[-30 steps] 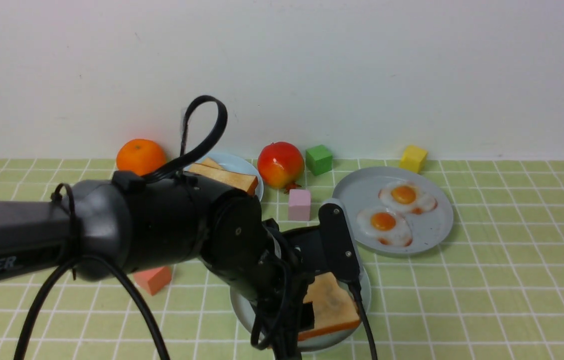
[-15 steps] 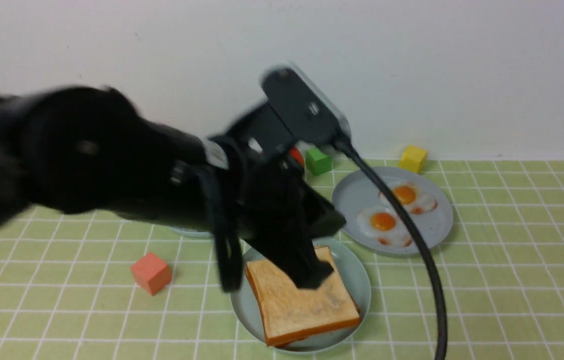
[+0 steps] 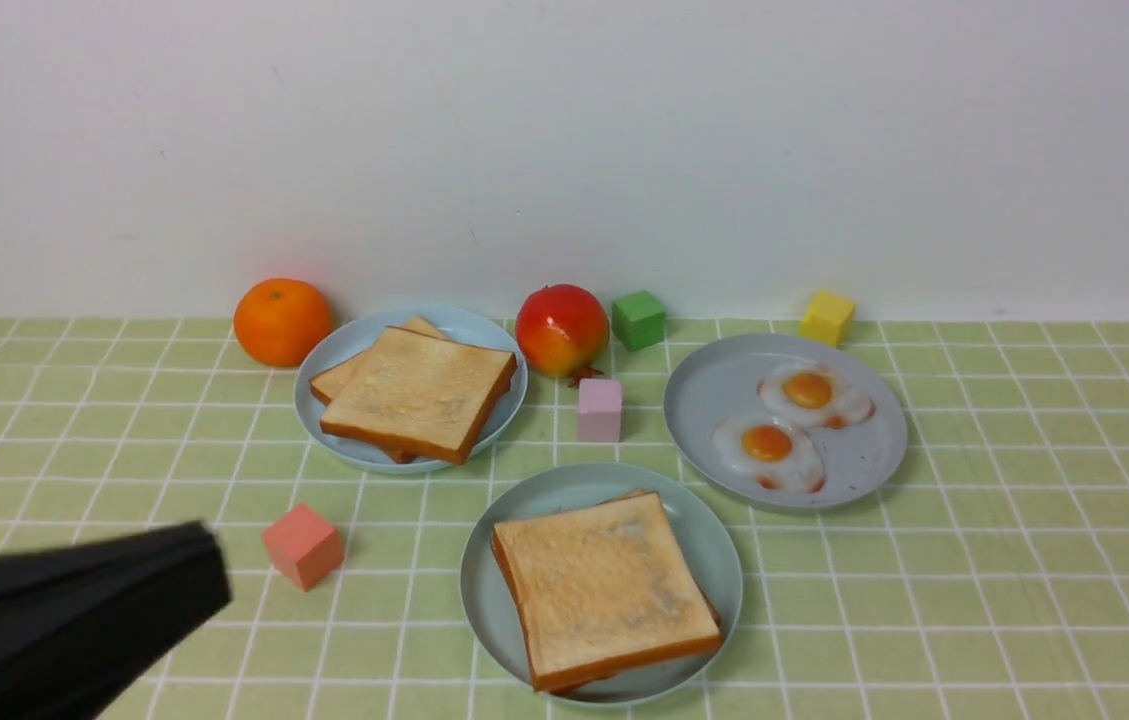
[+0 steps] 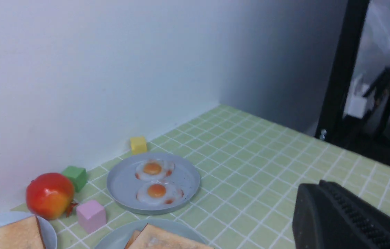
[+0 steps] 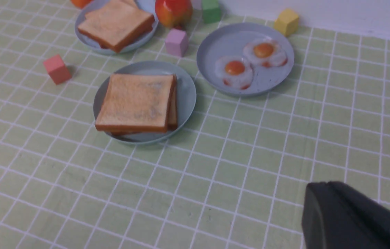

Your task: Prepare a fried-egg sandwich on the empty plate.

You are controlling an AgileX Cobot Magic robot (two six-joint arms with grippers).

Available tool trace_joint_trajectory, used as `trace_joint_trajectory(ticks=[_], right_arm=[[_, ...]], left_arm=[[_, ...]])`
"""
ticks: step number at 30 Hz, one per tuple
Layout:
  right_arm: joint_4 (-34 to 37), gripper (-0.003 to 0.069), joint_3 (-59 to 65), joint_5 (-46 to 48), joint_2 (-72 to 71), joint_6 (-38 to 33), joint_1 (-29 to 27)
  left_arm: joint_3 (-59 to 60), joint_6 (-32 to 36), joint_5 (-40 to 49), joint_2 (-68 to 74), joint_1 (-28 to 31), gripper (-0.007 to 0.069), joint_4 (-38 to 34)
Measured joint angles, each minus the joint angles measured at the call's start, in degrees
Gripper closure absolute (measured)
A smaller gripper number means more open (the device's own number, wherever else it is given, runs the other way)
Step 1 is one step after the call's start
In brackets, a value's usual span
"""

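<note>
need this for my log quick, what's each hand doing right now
left hand: closed, holding nothing
right hand: closed, holding nothing

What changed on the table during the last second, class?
The left arm released the top toast slice onto the mint plate and withdrew toward the robot's left; the left gripper closed empty. The toast plate and egg plate stayed put.
</note>
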Motion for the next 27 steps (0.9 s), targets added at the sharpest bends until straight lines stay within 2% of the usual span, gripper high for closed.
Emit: trace_joint_trajectory(ticks=[2,7,10,14,18,27], right_arm=[[-0.5,0.0658,-0.1,0.1,-2.9,1.7,0.0],[-0.7,0.0657,0.6,0.1,-5.2,2.7,0.0],[-0.7,0.0657,2.7,-1.6,-5.6,3.1,0.0],[1.2,0.0653,10.2,-12.6,-5.5,6.1,0.0],[1.8,0.0652,16.0,-18.4,-5.4,6.9,0.0],[1.1,0.0647,28.3,-20.4,-5.3,7.2,0.0]], left_arm=[[5.9,0.0,-5.3,-5.6,0.0,0.0638,-3.8],[13.2,2.8,-8.6,-12.0,0.0,0.0638,-6.2],[14.5,3.9,-8.6,-12.1,0.0,0.0638,-6.5],[16.4,4.0,-8.6,-12.1,0.0,0.0638,-6.9],[16.6,4.0,-8.6,-12.1,0.0,0.0638,-6.9],[16.6,4.1,-8.6,-12.1,0.0,0.0638,-6.9]])
